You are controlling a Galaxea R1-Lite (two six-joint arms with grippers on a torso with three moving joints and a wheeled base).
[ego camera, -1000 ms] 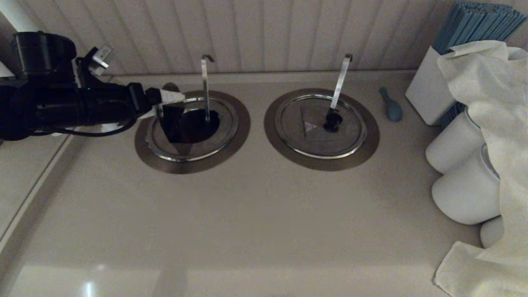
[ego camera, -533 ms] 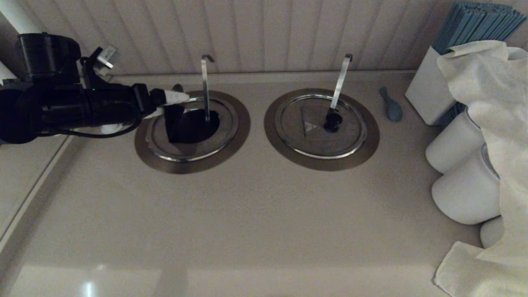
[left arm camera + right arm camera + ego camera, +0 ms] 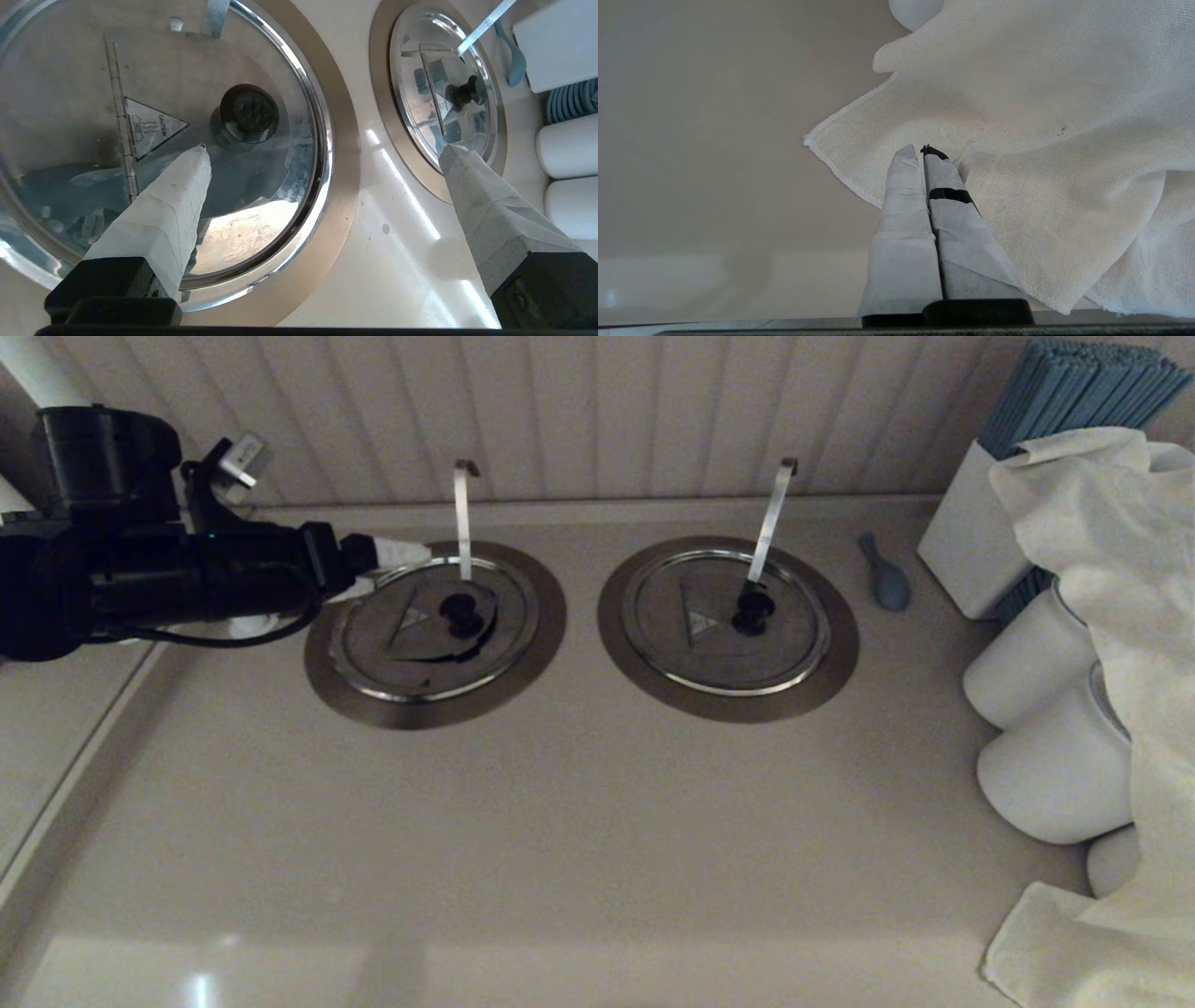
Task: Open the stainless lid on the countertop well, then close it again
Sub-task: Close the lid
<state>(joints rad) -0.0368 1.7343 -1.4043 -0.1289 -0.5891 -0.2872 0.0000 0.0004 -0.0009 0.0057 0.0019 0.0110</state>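
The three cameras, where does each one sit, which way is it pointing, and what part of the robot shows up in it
Head view: high on the robot, facing forward and down at the counter; the left gripper reaches in beside the stainless lid.
Left wrist view: behind the open fingers, looking down on that lid's black knob.
Right wrist view: behind the shut right gripper, over the white cloth.
Shared: head and left wrist views both show the twin lid.

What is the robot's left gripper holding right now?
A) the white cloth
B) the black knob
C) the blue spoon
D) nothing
D: the left gripper has its fingers spread wide apart above the stainless lid, with nothing between them, and the black knob sits free.
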